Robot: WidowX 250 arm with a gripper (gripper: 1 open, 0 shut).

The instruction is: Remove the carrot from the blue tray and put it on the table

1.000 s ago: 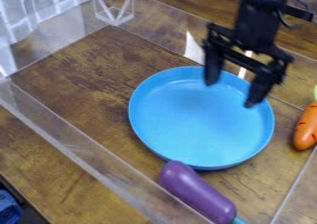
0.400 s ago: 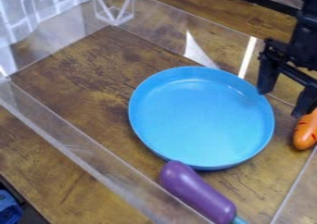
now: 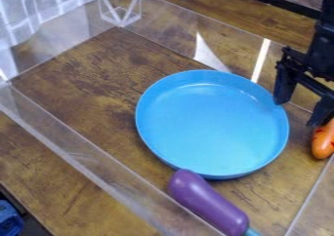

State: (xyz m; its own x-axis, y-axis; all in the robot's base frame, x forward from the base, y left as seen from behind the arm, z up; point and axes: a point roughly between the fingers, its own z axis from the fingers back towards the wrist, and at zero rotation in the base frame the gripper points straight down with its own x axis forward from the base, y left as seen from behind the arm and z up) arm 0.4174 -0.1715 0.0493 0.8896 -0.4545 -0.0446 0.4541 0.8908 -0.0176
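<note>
Beside the blue tray, on the table, your carrot lies orange and tapered, partly hidden and cut by the frame edge. Your gripper has swung from over the tray to beside it, fingers spread and holding nothing; the removal looks done, so you probably need only retreat.
</note>
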